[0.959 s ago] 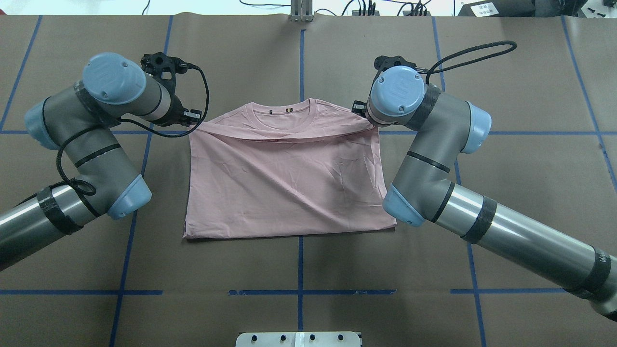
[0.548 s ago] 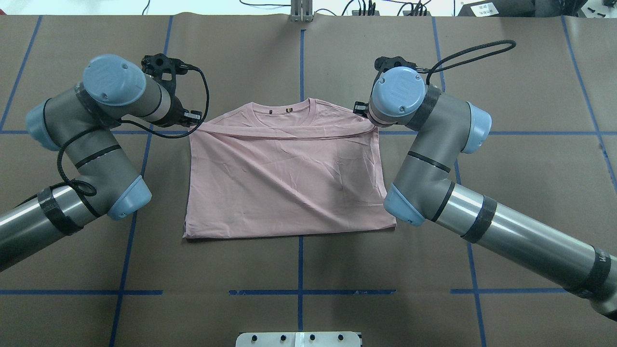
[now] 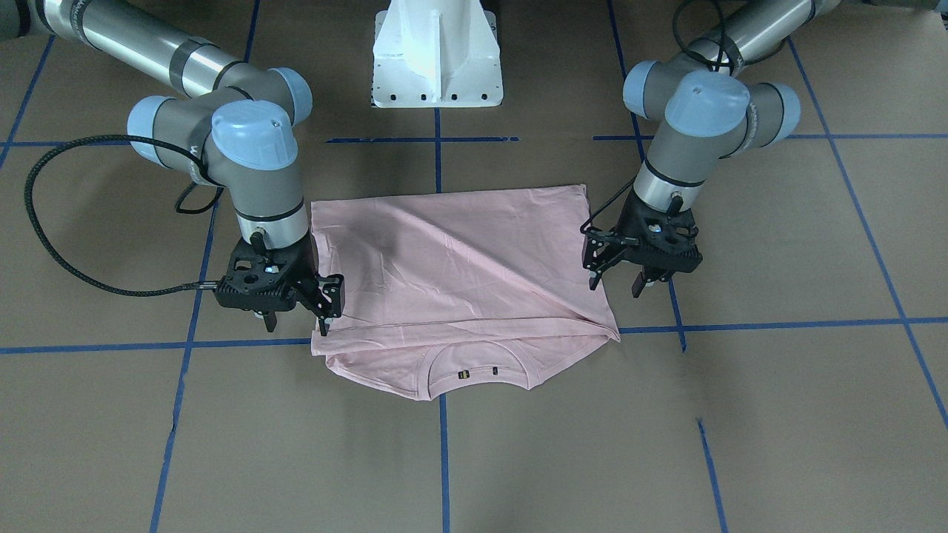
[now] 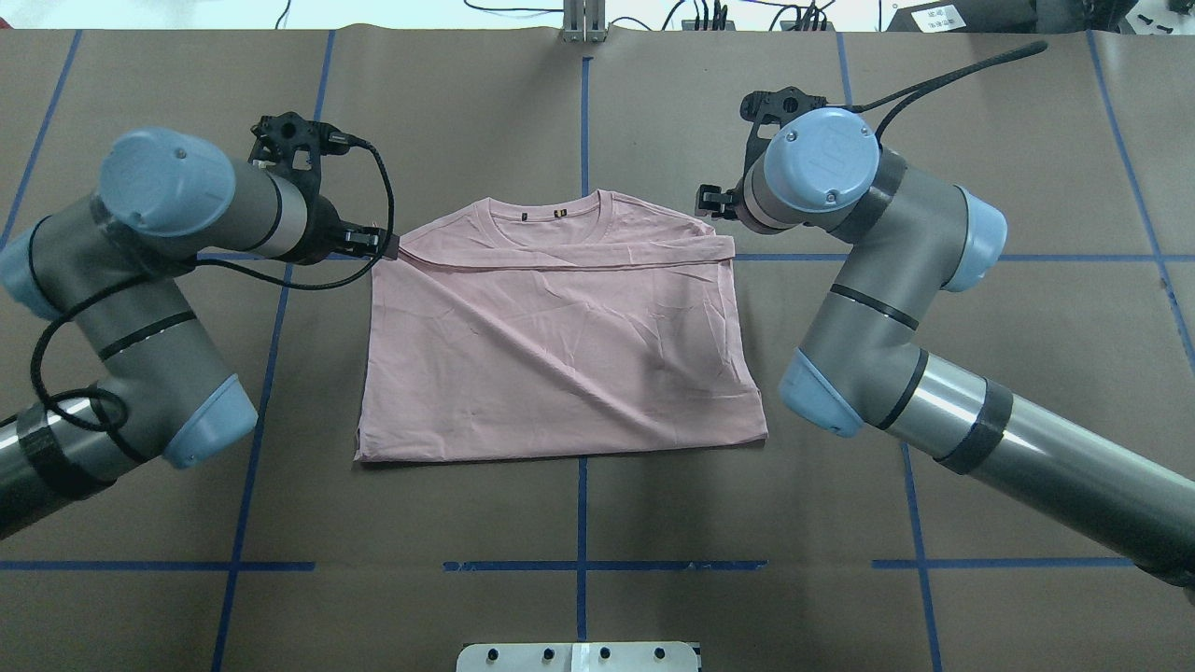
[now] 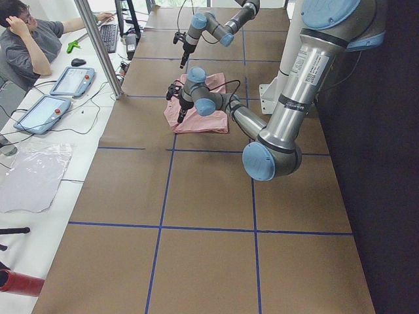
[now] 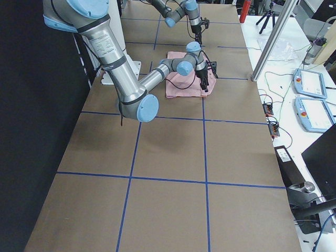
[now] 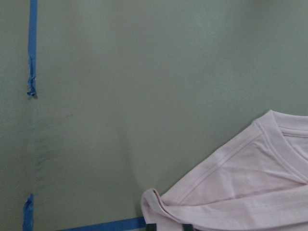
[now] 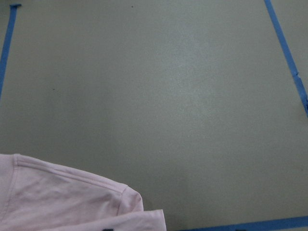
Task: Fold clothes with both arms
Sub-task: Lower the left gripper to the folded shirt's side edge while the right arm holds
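Backed outward since half a second ago: black two-finger left gripper [image 3: 615, 285] and black two-finger right gripper [image 3: 298, 326], fingers spread, pinching nothing, by the fold's two corners. Leaves the pale pink round-collared T-shirt [image 4: 560, 355] folded hem-to-shoulders mid brown-papered table [image 4: 1027, 140], collar toward its far edge. Probably let go so the layer settles flat.

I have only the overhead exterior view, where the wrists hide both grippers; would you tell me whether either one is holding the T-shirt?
Observer: In the front-facing view the left gripper is open over the T-shirt edge, with no cloth lifted between its fingers.
Operator: And the right one?
Observer: The right gripper is open too; its inner finger hangs by the shirt's edge.
Operator: Is the fold tidy?
Observer: The left wrist camera shows the folded corner slightly curled.
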You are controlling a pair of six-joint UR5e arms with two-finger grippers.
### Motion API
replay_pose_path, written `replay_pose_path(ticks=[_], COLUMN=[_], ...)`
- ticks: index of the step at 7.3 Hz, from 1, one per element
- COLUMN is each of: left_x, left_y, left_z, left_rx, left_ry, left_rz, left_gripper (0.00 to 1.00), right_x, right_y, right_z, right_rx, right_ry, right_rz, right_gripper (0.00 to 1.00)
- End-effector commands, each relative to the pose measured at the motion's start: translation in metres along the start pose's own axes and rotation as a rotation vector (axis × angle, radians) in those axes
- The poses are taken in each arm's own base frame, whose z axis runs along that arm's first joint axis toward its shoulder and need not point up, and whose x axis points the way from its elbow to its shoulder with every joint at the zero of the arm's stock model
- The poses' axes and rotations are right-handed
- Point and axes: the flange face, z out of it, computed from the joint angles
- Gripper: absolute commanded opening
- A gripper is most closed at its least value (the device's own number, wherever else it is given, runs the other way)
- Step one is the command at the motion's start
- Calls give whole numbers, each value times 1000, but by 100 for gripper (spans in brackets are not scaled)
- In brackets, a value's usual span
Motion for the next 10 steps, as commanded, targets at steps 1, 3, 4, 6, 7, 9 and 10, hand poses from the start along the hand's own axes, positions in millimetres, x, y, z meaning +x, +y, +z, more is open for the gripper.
replay_pose_path(ticks=[1, 3, 4, 6, 7, 9, 10], left_x=[31, 65, 57, 41, 40, 40, 41], left_y=[86, 148, 162, 182, 182, 184, 188], left_z=[-19, -15, -9, 1, 2, 4, 7], left_rx=[-26, -53, -68, -96, -90, -94, -102], left_ry=[52, 62, 40, 0, -7, -11, -13], left_rz=[-87, -194, -190, -182, -181, -181, -177], left_gripper=[100, 79, 74, 74, 74, 63, 61], right_x=[7, 7, 7, 7, 8, 12, 12], right_y=[3, 3, 3, 3, 3, 4, 5], right_z=[-11, -11, -11, -12, -11, -9, -8], right_rx=[-4, -4, -4, -2, -3, -3, -4], right_ry=[-19, -19, -19, -20, -19, -12, -11], right_rz=[-11, -10, -8, -4, -4, -3, -1], right_gripper=[100, 100, 100, 100, 100, 100, 100])
